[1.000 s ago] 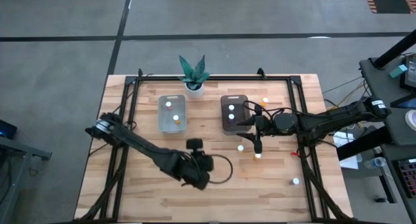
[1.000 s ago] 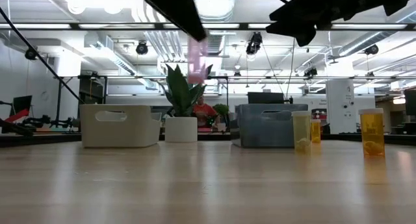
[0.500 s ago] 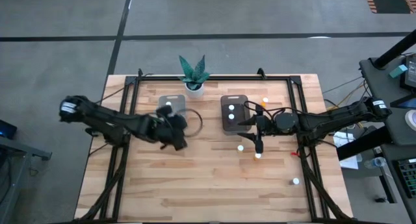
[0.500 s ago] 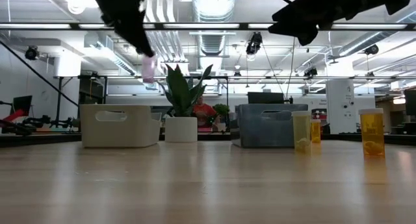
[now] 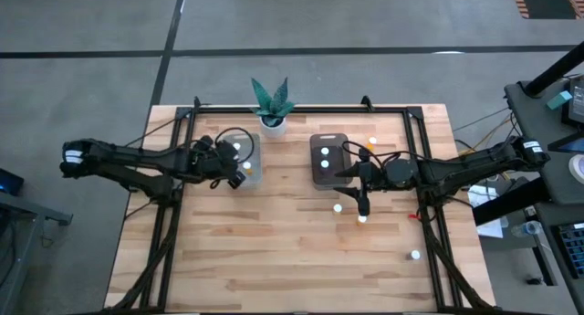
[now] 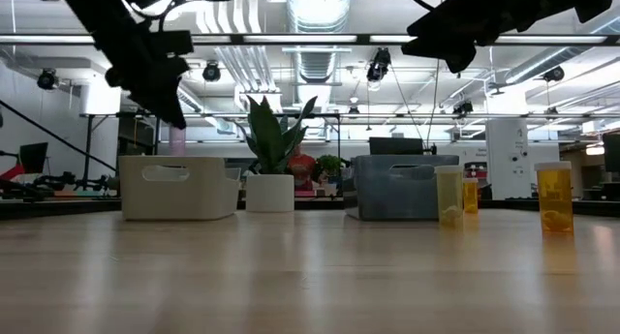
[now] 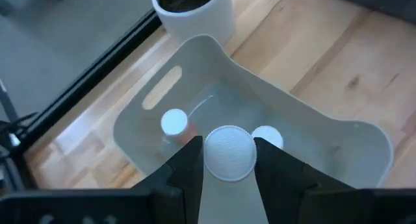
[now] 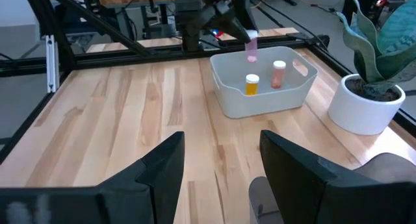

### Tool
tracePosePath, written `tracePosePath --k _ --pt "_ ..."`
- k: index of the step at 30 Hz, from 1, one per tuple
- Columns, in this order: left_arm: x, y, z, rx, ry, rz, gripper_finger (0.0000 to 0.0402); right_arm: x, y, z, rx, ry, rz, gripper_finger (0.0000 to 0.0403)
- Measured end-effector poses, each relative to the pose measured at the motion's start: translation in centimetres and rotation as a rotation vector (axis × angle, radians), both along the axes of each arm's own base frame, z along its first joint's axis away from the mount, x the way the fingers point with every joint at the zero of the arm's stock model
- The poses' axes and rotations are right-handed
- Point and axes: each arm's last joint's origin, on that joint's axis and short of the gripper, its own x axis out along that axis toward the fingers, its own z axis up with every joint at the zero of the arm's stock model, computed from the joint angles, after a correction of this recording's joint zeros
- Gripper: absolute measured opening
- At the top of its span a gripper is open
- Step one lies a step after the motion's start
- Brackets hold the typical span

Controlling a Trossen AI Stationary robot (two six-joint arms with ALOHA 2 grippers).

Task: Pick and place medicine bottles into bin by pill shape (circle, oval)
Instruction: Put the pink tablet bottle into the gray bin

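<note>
My left gripper (image 7: 229, 160) hangs over the pale clear bin (image 5: 243, 160) and is shut on a small medicine bottle (image 8: 251, 49) with a pink body and a white cap. Two bottles (image 8: 251, 84) (image 8: 278, 73) stand on that bin's floor. The dark grey bin (image 5: 328, 158) to the right holds two white-capped bottles. My right gripper (image 8: 221, 178) stands open above the table, just right of the dark bin, with nothing between its fingers. Loose bottles (image 5: 338, 207) (image 5: 362, 219) (image 5: 415, 255) stand on the table's right half. My left gripper pinches the bottle at its white-capped end (image 7: 212, 156), one finger on each side. The fingers slant down from the table's left side. The pink body (image 8: 251, 52) hangs below the fingers, clear of the bin's rim and of the bottles inside.
A green plant in a white pot (image 5: 272, 103) stands at the far edge between the two bins. One more bottle (image 5: 372, 141) stands right of the dark bin. A black frame (image 5: 173, 169) runs along the table's sides. Bare wood lies in the near half.
My left gripper has carried the pink bottle from the table's near middle toward the far left, to a place over the clear bin, rolling its wrist on the way. The bottle has stayed in the hold, clear of the table.
</note>
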Motion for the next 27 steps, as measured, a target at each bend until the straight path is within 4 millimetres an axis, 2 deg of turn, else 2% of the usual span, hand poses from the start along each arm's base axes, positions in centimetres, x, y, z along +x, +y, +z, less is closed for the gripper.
tracePosePath --k 11,27 --pt "-0.1 0.3 -3.8 -0.023 0.041 0.031 0.0102 0.0 0.0 -0.1 -0.001 0.006 0.0 0.0192" --pt "1.4 0.3 -6.4 -0.048 0.14 0.045 0.0102 0.0 0.0 -0.1 -0.002 0.015 0.0 0.0192"
